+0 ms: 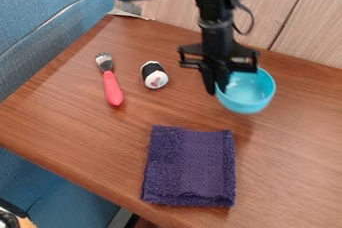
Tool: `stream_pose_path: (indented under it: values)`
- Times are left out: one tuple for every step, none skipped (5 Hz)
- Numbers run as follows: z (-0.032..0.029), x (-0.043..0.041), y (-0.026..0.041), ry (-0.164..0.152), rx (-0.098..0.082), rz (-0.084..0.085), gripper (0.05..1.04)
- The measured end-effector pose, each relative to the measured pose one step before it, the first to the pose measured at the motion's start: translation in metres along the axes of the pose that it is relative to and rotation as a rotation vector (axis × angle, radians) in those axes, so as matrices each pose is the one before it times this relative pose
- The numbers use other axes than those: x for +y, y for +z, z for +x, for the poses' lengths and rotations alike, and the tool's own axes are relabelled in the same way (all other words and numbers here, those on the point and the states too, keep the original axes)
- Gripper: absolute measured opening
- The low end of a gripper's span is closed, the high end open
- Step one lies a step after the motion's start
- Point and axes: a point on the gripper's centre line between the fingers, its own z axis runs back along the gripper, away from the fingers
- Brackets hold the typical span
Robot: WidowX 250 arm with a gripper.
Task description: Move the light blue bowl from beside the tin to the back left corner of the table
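Observation:
The black gripper [217, 88] hangs over the back right part of the table, shut on the left rim of a light blue bowl [248, 97]. The bowl's opening faces up and it looks slightly tilted; a faint shadow lies below it. Left of the gripper is a sushi-like toy [154, 75], white with a black band. Farther left lies a fork [112, 86] with a red handle and metal tines toward the back. A folded purple cloth [190, 166] lies in front of the bowl, toward the table's front edge.
The brown wooden table [73, 117] has blue seating [40, 12] along its left side and a pale wood panel [294, 27] behind it. A dark cable loops beside the arm at the top.

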Motion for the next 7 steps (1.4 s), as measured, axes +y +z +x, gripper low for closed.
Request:
stream_pose_path:
  values:
    - [0.01131,0.02730,0.02491,0.0525,-0.0237,-0.0045,0.075]
    - [0.03234,0.03964,0.02886,0.1094,-0.0948,0.0267,0.075]
    - [0.03259,0.04069,0.00029,0.1417,-0.0281,0.0419,0.073]
    - [0.03238,0.04437,-0.01644,0.1285,0.0051,0.0724,0.073]
    - [0.02880,0.03296,-0.02962,0.0725,0.0291,0.0419,0.073]
    - [0.00714,0.00976,-0.01743,0.0214,0.0223,0.0160,0.073]
    - [-0.00508,-0.00281,-0.01622,-0.0134,0.0329,0.0020,0.073]
